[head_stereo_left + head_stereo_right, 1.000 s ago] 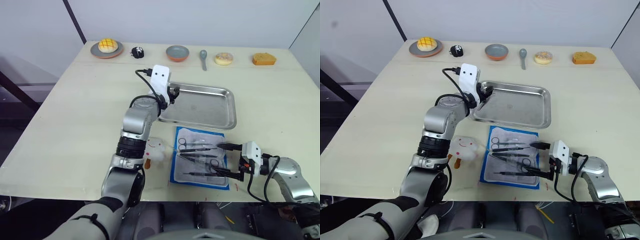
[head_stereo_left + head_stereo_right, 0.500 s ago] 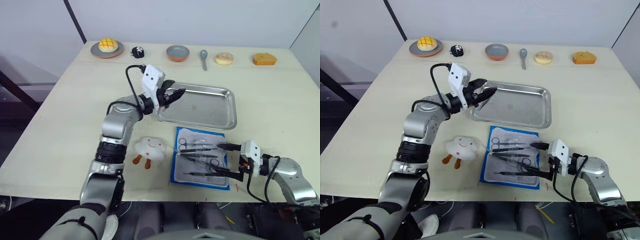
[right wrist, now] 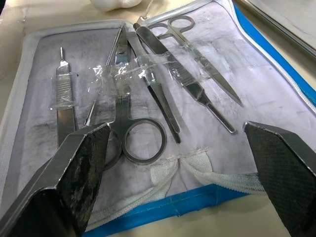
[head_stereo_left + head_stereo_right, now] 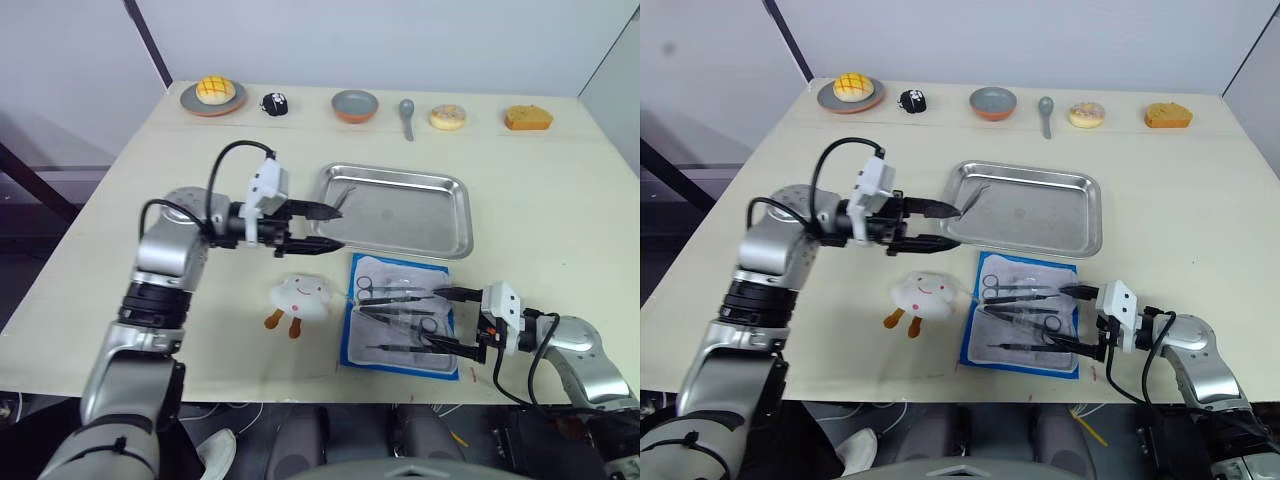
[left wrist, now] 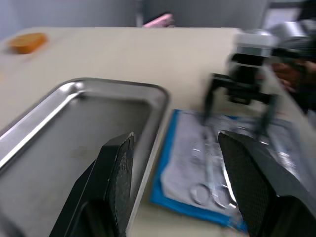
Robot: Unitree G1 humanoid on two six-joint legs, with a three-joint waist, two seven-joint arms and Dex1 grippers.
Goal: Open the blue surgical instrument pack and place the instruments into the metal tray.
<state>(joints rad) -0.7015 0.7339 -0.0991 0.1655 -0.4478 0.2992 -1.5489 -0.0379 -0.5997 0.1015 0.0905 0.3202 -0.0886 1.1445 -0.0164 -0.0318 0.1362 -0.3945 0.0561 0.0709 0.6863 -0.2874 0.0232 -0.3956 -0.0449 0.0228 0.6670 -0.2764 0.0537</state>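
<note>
The instruments (image 3: 148, 94) lie on the opened pack (image 4: 400, 315); slim, stiff, likely slippery steel, best pinched mid-shank or at a ring; tape strips may resist. Right gripper (image 4: 452, 320) is spread wide at the pack's edge; left gripper (image 4: 325, 226) is spread too, empty, beside the tray (image 4: 455, 215).

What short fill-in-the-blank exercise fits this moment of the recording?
1. The flat blue surgical instrument pack lies ____, its pale lining showing.
2. The slim silver metal instruments lie on the ____.
3. The white plush toy sits between the left tool and the table's ____ edge.
4. The right tool, fingers spread, is at the pack's ____ side.

Missing words: open; pack; near; right
</note>
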